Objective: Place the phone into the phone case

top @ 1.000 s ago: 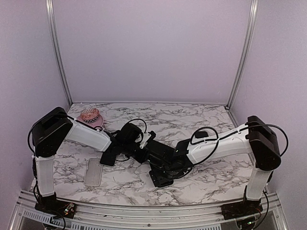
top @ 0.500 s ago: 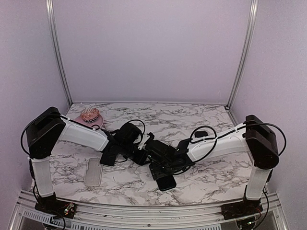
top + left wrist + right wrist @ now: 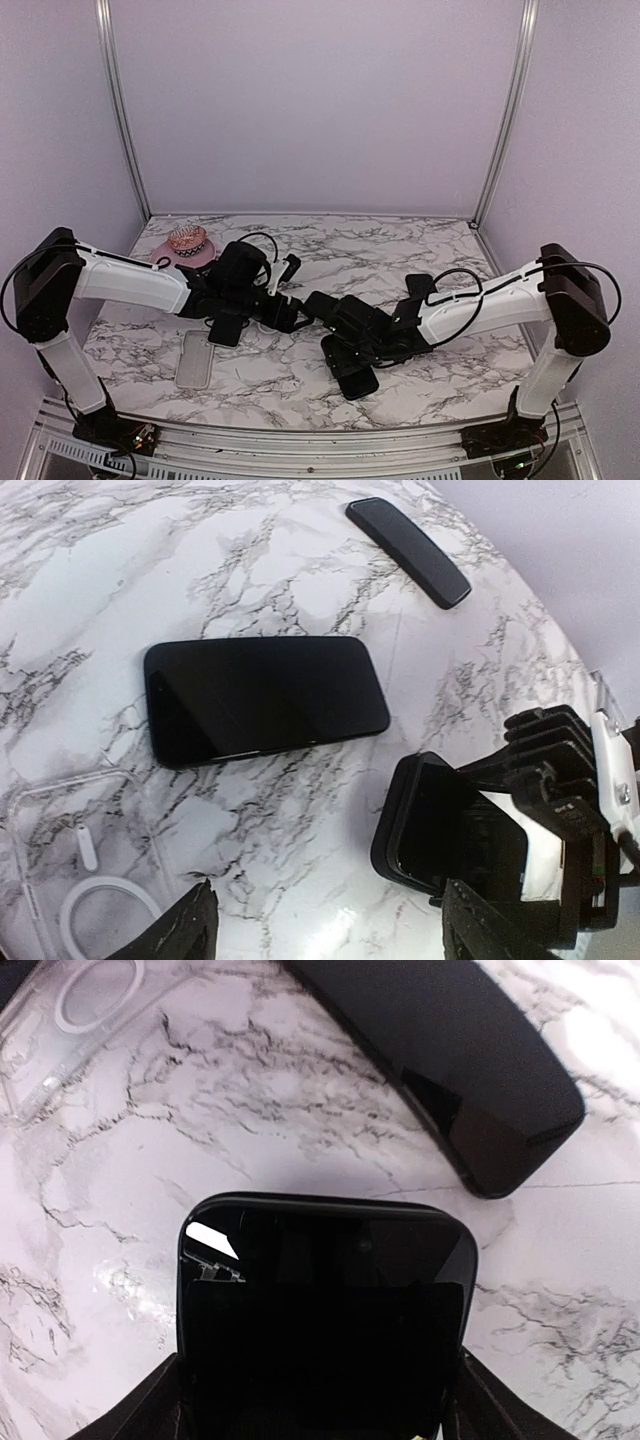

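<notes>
I count two arms, two clear cases and four dark slabs on the marble table (image 3: 330, 240). Taking the tabletop as a clock with twelve at the back wall, one phone case, see-through with a white ring in its back, lies by the left gripper; the other lies flat at about eight o'clock. Just beside it, toward nine o'clock, one lying phone (image 3: 225, 325) rests flat with its screen dark, and neither gripper touches it.

The held phone (image 3: 325, 1290) sits near five o'clock of centre. It is clamped across its width between the two fingers of the right gripper (image 3: 320, 1370), with its free end reaching out past the fingertips. It is well apart from the farther case, which lies off at its nine o'clock. Whether its lower edge touches the marble I cannot tell.

The left gripper (image 3: 330, 900) hangs over the table with its two fingers spread wide and nothing between them. In its own camera the held phone is just off between four and five o'clock. A third dark slab (image 3: 407, 550), slim and lying flat, shows farther off at one o'clock in that view, and it is too small for me to say whether it is a phone. One pink round thing (image 3: 187, 243) with a studded top sits at ten o'clock, close to the left arm
</notes>
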`<move>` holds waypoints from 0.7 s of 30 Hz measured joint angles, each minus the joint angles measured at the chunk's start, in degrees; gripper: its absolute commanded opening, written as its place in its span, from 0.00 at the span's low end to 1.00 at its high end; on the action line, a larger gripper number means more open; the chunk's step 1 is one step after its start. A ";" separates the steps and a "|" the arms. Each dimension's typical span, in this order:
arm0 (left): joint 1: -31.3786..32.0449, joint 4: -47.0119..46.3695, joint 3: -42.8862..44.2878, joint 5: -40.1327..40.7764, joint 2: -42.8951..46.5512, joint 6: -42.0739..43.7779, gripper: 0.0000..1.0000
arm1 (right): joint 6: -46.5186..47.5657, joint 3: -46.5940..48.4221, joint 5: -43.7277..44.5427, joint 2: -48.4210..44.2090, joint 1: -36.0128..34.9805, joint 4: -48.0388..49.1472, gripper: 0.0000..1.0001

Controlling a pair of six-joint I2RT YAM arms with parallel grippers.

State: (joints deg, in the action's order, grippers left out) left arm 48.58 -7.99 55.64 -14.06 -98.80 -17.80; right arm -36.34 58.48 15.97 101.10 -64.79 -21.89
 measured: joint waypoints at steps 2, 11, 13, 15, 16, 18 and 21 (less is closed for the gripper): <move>-0.35 -2.60 -1.49 -3.19 0.35 -2.93 0.79 | 1.70 -2.93 1.51 -3.26 -0.42 2.34 0.41; -0.63 -13.00 -1.70 -13.22 -2.84 -13.42 0.70 | 10.36 -10.01 7.80 -12.04 -2.19 14.73 0.40; -0.63 -15.37 -1.70 -14.47 -2.84 -14.38 0.61 | 11.69 -10.36 8.63 -12.41 -2.23 16.74 0.40; -0.63 -17.09 -1.70 -15.45 -2.84 -15.17 0.53 | 12.90 -10.49 9.20 -12.70 -2.23 18.32 0.40; -0.63 -17.73 -1.70 -15.80 -2.86 -15.58 0.50 | 13.46 -10.54 9.33 -12.85 -2.23 18.95 0.40; -0.63 -18.93 -1.68 -16.65 -2.97 -16.35 0.46 | 14.40 -10.58 9.90 -13.14 -2.34 20.13 0.40; -0.63 -19.85 -1.68 -17.57 -3.50 -17.09 0.36 | 15.67 -10.58 10.58 -13.55 -2.51 21.51 0.39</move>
State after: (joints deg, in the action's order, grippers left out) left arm 47.94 -27.83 53.95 -31.64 -102.30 -34.89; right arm -20.67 47.90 26.55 87.55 -67.31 -0.38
